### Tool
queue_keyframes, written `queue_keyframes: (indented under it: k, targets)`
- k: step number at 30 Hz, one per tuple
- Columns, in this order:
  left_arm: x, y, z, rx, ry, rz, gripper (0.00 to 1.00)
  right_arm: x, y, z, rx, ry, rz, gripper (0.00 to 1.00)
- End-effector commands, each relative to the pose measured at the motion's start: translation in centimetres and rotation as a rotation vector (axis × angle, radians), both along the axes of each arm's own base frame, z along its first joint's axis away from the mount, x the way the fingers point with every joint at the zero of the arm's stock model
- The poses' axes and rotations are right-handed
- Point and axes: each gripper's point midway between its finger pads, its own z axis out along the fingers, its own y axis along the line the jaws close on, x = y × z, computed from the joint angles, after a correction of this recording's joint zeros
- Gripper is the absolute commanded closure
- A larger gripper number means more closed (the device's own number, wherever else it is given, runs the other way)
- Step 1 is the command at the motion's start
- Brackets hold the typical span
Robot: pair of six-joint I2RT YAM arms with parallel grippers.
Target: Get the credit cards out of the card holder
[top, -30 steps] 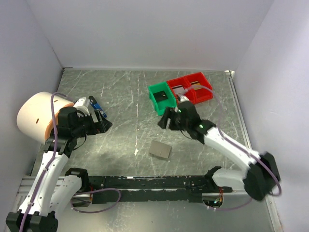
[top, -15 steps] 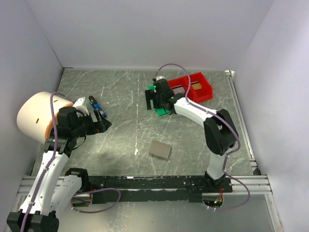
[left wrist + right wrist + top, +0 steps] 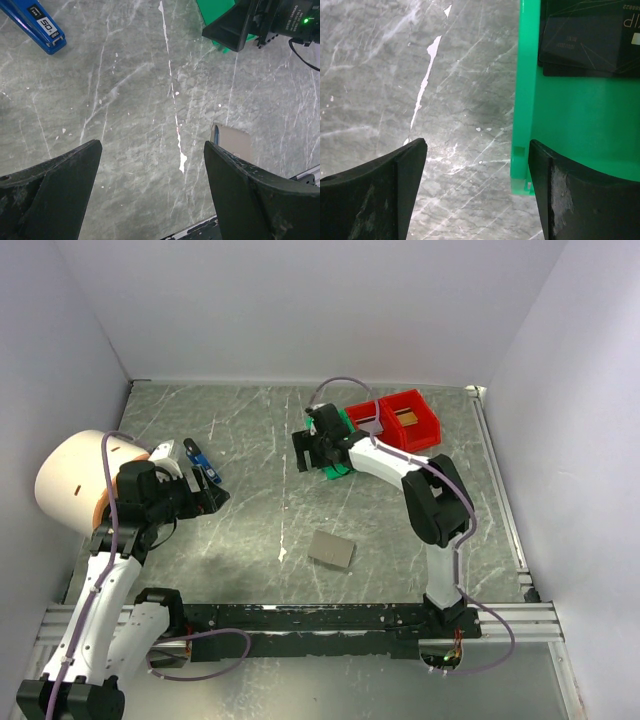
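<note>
The card holder (image 3: 332, 549) lies shut and flat on the table's near middle, a small grey rectangle; its corner shows in the left wrist view (image 3: 233, 142) behind my right finger. Black cards (image 3: 590, 37) lie in the green tray (image 3: 525, 100). My right gripper (image 3: 308, 452) is open and empty, hanging over the green tray's (image 3: 338, 468) left edge; in its wrist view (image 3: 477, 145) one finger is over the table and one over the tray. My left gripper (image 3: 212, 498) is open and empty at the left, well away from the card holder, above bare table (image 3: 151, 147).
Two red trays (image 3: 396, 420) stand right of the green one at the back. A small blue-and-black gadget (image 3: 202, 467) lies by my left gripper, also in the left wrist view (image 3: 37, 27). A large pale cylinder (image 3: 68, 480) sits at the far left. Walls close the table in.
My right arm has swung back and left from the table's middle to the green tray's left edge, then slowed there. The left arm and the card holder have not moved.
</note>
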Motion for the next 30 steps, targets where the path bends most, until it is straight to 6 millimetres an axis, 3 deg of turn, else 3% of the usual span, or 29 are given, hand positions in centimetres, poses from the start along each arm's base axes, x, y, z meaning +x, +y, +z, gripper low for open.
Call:
queue_keyframes:
  k: [1, 8, 15, 20, 24, 27, 30]
  targets:
    - [0.3, -0.1, 0.6, -0.006, -0.038, -0.016, 0.05, -2.3, 2.1, 0.2, 0.038, 0.029, 0.064, 0.19]
    - [0.4, 0.1, 0.6, -0.004, -0.037, -0.007, 0.05, -5.5, 5.4, 0.6, 0.056, 0.047, 0.111, 0.19]
    - [0.5, 1.0, 0.5, 0.014, -0.027, 0.052, 0.05, -9.1, 10.5, 1.0, 0.088, 0.063, 0.151, 0.19]
    - [0.5, 2.4, 0.7, 0.036, -0.02, 0.145, 0.05, -10.6, 13.8, 0.7, 0.11, 0.074, 0.172, 0.19]
    - [0.3, 3.6, 1.0, 0.051, -0.026, 0.217, 0.05, -11.3, 16.6, 1.7, 0.128, 0.061, 0.217, 0.19]
    - [0.2, 3.9, 1.0, 0.052, -0.025, 0.241, 0.05, -10.8, 17.1, 3.5, 0.11, 0.008, 0.22, 0.19]
    - [0.2, 4.1, 0.9, 0.054, -0.021, 0.253, 0.05, -9.1, 15.5, 6.4, 0.058, -0.098, 0.17, 0.17]
